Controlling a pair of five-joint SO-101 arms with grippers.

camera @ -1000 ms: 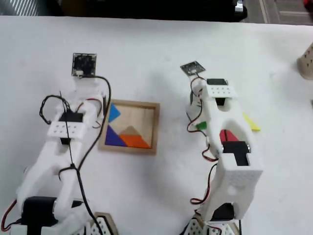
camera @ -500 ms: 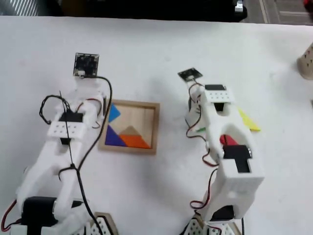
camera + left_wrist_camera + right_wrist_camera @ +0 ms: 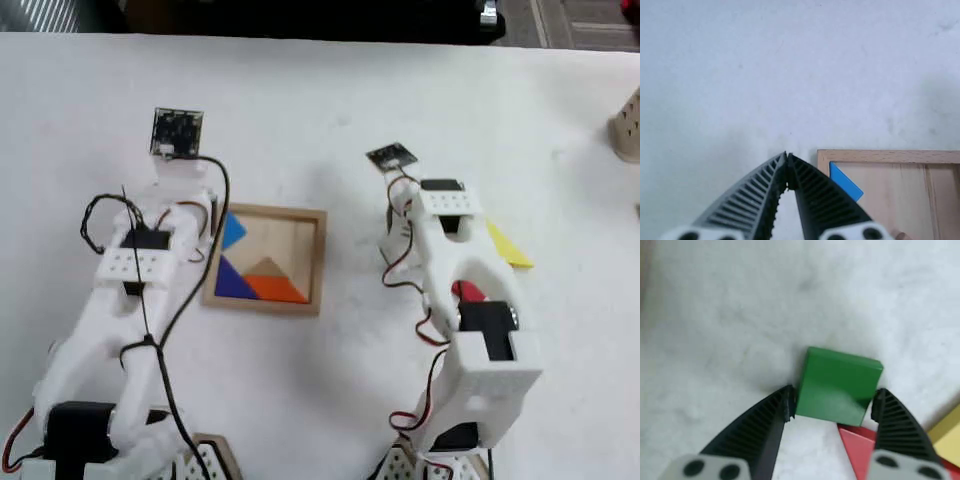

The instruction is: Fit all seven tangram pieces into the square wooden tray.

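Note:
The square wooden tray [image 3: 318, 262] lies between the two arms and holds a blue piece [image 3: 232, 231], a purple piece [image 3: 230, 280] and an orange piece [image 3: 275, 288]. My left gripper [image 3: 787, 156] is shut with nothing in it, just off the tray's corner [image 3: 824, 155] beside the blue piece [image 3: 845, 183]. My right gripper [image 3: 834, 402] is shut on the green square [image 3: 838, 386], one finger against each of two opposite sides; the square rests on the table. A red piece [image 3: 860, 445] [image 3: 468, 291] and a yellow piece [image 3: 950, 427] [image 3: 508, 249] lie right beside it.
The right arm [image 3: 470, 300] covers part of the loose pieces in the high view. A pale perforated object [image 3: 628, 125] stands at the far right edge. Wooden blocks [image 3: 218, 455] sit by the arm bases. White table stretches beyond the tray.
The right arm has shifted slightly back over the green square, which showed beside the arm earlier and is now covered by it. The left arm stays still.

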